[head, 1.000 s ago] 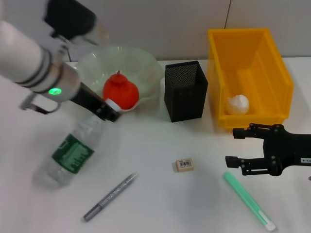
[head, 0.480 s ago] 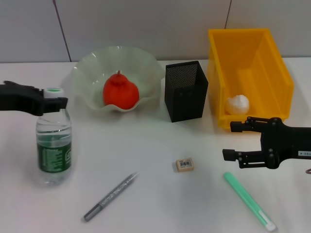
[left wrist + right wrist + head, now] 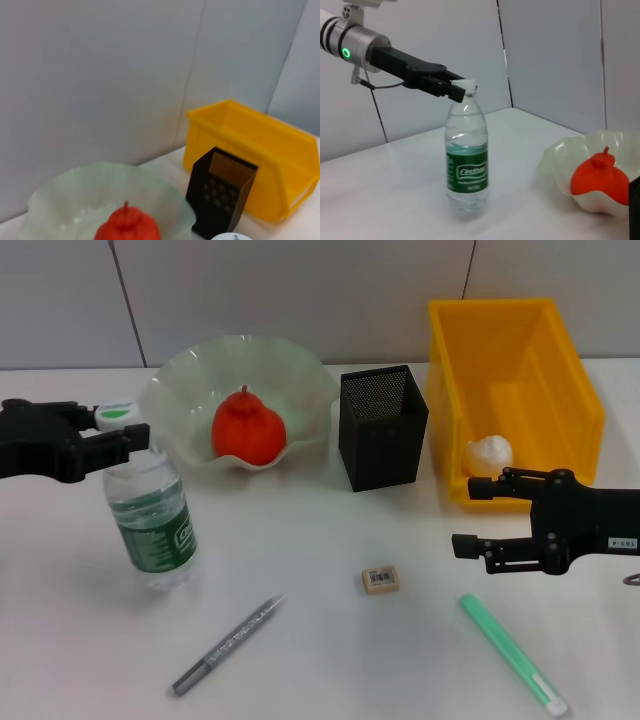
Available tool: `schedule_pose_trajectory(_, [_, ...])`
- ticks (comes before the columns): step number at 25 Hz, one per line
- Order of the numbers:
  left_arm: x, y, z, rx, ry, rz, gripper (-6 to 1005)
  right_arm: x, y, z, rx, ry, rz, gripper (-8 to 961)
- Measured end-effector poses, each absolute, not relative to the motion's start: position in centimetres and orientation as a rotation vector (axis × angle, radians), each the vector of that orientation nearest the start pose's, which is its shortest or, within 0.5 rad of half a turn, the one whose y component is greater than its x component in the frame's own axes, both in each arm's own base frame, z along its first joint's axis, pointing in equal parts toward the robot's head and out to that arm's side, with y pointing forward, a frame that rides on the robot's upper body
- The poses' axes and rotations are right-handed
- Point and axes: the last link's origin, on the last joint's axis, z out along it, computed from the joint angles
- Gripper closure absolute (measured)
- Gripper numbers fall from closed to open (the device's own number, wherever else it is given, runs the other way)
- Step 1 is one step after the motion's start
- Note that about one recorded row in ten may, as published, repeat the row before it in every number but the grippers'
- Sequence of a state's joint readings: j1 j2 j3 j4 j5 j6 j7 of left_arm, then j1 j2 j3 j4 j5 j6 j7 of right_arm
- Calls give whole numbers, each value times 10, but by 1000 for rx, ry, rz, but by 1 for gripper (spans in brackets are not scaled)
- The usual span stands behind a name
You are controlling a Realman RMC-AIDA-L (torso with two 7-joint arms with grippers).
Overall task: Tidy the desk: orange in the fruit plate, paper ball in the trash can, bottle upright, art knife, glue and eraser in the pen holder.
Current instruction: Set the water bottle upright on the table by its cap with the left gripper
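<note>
Counter [image 3: 300, 660] is white and mostly open in front, so there's decent room to move around.

Yellow trash can [image 3: 515, 390] sits back right w/ the paper ball [image 3: 490, 454] already inside. Fruit plate [image 3: 190, 370] is back left, orange [image 3: 247, 428] resting in it. Pen holder [image 3: 382, 426] stands between plate and bin, close to both, so drops into it prob need to come from above.

Bottle [image 3: 152, 515] is standing left of center, leaning a bit, base on the counter. Left gripper [image 3: 112, 436] is up at the white cap, jaws closed on the cap/neck. Bottle's got water in it, so some weight low down, and thin clear plastic, so I'd guess it flexes and could be slick. The neck is the stiff bit to hold. It looks tippy till it's squared up, and the plate rim is just beside it.

Right gripper [image 3: 480, 512] hovers in front of the bin, jaws spread wide, holding nothing.

Small stuff still out: green stick [image 3: 512, 654] near the front right, prob the glue or knife, can't tell. Grey pen-looking thing [image 3: 228, 644] front center, same story. Both light and stiff, lying flat, so pinch across the middle. Eraser [image 3: 380, 580] is tiny, sits mid-counter w/ open space all round, nearest the right gripper.
</note>
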State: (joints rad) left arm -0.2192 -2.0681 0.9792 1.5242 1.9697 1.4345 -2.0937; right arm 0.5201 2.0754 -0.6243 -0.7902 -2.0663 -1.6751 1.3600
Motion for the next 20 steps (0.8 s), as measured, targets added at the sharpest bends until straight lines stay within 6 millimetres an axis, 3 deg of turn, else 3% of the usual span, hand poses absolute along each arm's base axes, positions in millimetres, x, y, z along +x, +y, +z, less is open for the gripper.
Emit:
schedule_pose_trajectory(4, [-226, 321, 97, -2429, -755, -463, 555, 257, 328, 27, -2763, 459, 663, 113])
schedule_pose_trajectory(10, [-225, 341, 96, -2384, -727, -511, 555, 256, 328, 27, -2759, 460, 677, 113])
schedule_pose_trajectory(12, [-233, 352, 99, -2335, -722, -518, 555, 255, 328, 27, -2755, 461, 688, 112])
schedule_pose_trajectory(20, [-243, 363, 100, -2272, -698, -504, 554, 254, 328, 28, -2748, 449, 704, 112])
